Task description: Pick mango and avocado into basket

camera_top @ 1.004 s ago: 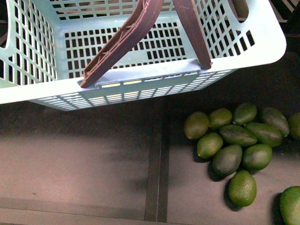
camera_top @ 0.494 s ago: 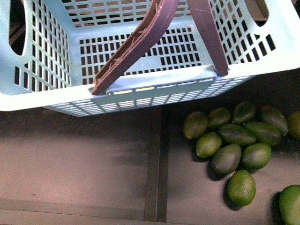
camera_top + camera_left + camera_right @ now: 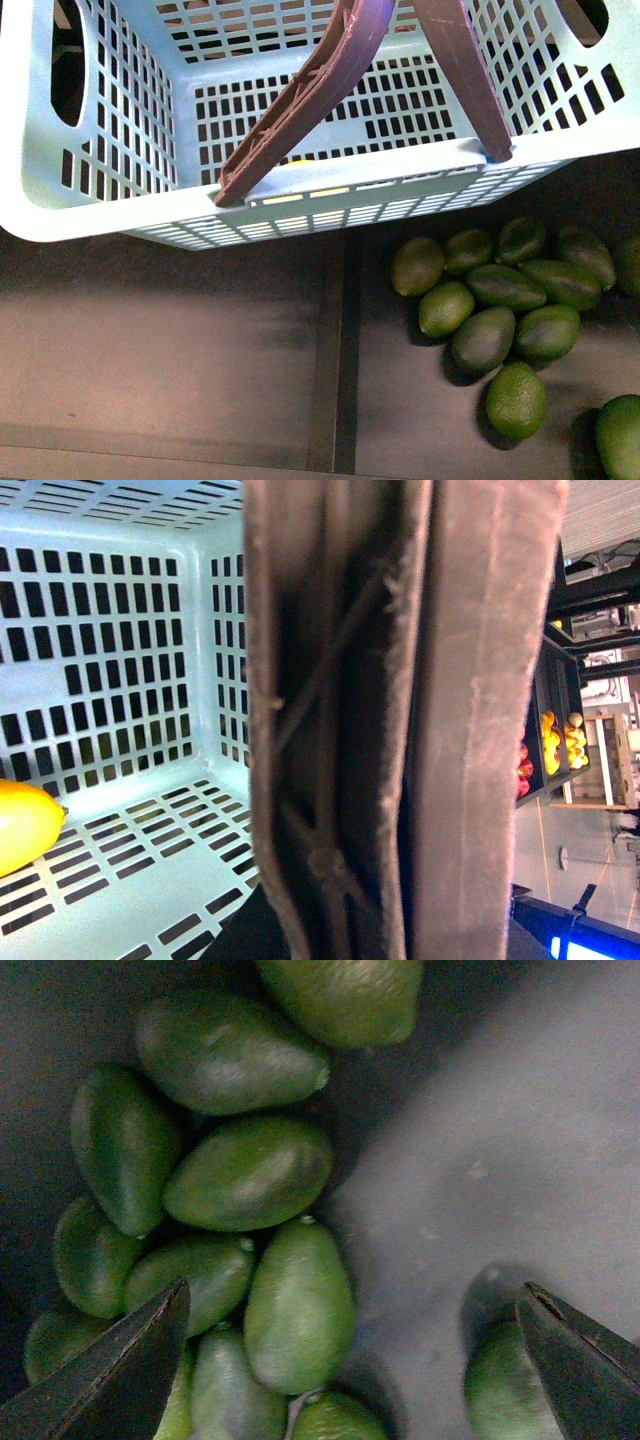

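The light teal basket [image 3: 90,215] hangs across the top of the front view, its two brown handles [image 3: 300,95] pulled together. In the left wrist view those handles [image 3: 400,720] fill the middle, and my left gripper [image 3: 375,915] is shut on them. A yellow mango [image 3: 20,825] lies on the basket's slotted floor, and a bit of its yellow shows through the wall [image 3: 300,160]. Several green avocados [image 3: 500,290] lie piled at the right, below the basket. My right gripper [image 3: 355,1290] hangs open over that pile, with nothing between its fingers.
The avocados rest on a dark shelf floor split by a raised divider strip [image 3: 335,350]. One avocado [image 3: 516,400] lies apart near the front, and another [image 3: 620,435] sits at the right edge. Far shelves with yellow and red fruit [image 3: 555,750] show past the handles.
The basket has shifted to the right and lower in the front view, and the mango's yellow now shows through its wall. The avocados have stayed put.
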Robot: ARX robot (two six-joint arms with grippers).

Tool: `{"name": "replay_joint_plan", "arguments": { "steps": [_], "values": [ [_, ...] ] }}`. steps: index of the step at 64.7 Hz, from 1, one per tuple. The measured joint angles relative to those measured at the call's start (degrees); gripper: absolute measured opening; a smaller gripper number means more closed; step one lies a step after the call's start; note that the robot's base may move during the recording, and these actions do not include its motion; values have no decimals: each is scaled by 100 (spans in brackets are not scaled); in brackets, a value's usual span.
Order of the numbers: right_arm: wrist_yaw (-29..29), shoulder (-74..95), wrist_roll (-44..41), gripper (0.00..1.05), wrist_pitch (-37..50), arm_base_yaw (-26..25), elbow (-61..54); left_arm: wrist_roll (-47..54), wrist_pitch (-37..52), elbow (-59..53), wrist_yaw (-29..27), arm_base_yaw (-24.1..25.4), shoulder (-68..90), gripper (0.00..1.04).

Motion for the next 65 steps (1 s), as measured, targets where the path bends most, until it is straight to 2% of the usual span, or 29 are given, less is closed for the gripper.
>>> {"name": "replay_joint_plan", "arguments": {
  "steps": [7,28,65],
  "values": [
    [-166,210,570,96,188,229,57,9,0,0,-44,2,0,15],
    [-310,855,1587,96,719,713,39,4,0,0,-15,2,0,15],
    [-313,1445,1810,96,754,859,411,4,0,0,-24,2,0,15]
  ]
}}
